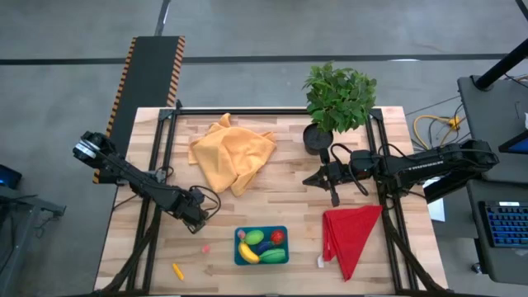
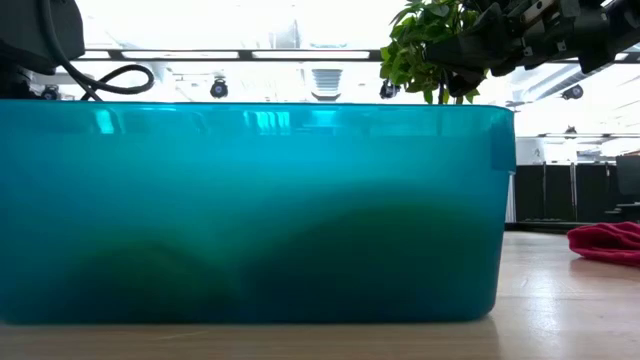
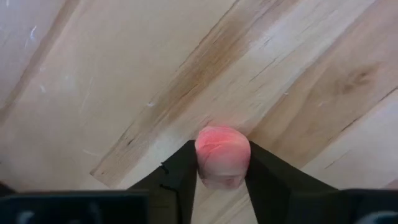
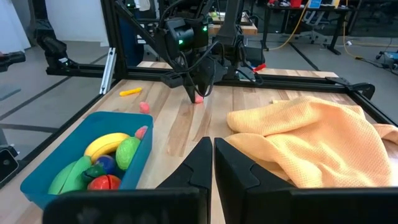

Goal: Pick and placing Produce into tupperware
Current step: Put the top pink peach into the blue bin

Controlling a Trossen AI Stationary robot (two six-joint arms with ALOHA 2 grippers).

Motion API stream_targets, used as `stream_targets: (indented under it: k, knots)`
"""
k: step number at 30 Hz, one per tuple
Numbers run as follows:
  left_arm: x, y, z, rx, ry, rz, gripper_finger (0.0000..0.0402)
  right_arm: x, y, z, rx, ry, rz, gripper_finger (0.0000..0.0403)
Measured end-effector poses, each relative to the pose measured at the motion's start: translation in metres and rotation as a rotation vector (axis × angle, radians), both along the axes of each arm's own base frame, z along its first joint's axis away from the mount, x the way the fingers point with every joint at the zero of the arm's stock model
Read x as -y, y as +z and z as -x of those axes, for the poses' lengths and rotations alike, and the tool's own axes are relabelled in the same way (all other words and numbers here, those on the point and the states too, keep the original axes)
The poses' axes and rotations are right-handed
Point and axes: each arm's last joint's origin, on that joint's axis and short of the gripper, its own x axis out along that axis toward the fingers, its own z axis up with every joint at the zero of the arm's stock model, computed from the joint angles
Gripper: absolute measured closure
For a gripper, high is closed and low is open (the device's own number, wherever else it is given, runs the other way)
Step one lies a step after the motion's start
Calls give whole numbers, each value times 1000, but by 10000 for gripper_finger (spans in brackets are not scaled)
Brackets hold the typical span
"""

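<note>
A: While looking straight down, where is everything?
B: On the bench the teal tupperware holds banana, tomato and green pieces; a carrot and a pink bit lie outside. The left hand is near the container, the right hand beside the plant

A: And at bench height?
B: Mostly the tupperware wall

A: The left wrist?
B: Its fingers press both sides of a pink piece

A: The right wrist?
B: Its own fingers meet, holding nothing, near the orange cloth
</note>
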Motion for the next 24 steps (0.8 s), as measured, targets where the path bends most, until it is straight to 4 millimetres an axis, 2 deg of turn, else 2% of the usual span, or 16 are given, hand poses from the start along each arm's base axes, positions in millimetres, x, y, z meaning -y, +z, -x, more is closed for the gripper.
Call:
stream_targets:
  k: [6, 24]
  knots:
    - [0, 0, 0, 0, -48, -1, 348, 0, 0, 0, 0, 0, 0, 394]
    - [6, 9, -9, 107, -327, -67, 348, 0, 0, 0, 0, 0, 0, 394]
